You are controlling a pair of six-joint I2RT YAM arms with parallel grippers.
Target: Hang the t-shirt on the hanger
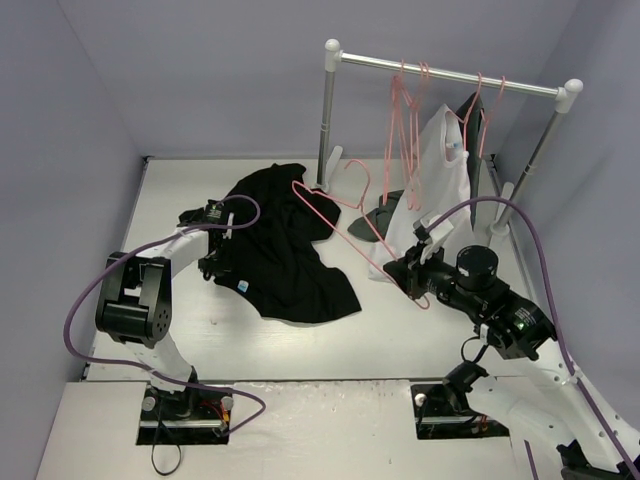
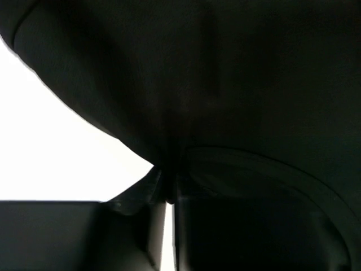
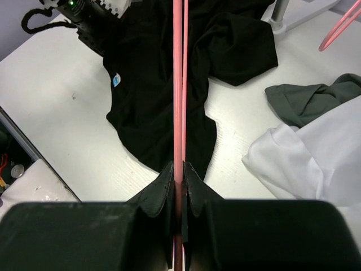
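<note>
Both arms were black at the joints, with white links between. The left arm (image 1: 133, 300) had a blocky black shoulder, the right arm (image 1: 500, 315) round black motor drums. A purple cable (image 1: 68, 318) looped along each. The right gripper (image 3: 179, 172) had matte black wedge fingers (image 3: 159, 192); a green light (image 3: 71, 4) glowed on the left wrist.

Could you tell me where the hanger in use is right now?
Top view: the hanger is mid-table, its near end in the right claw, its far end over the t-shirt at its right edge.
</note>
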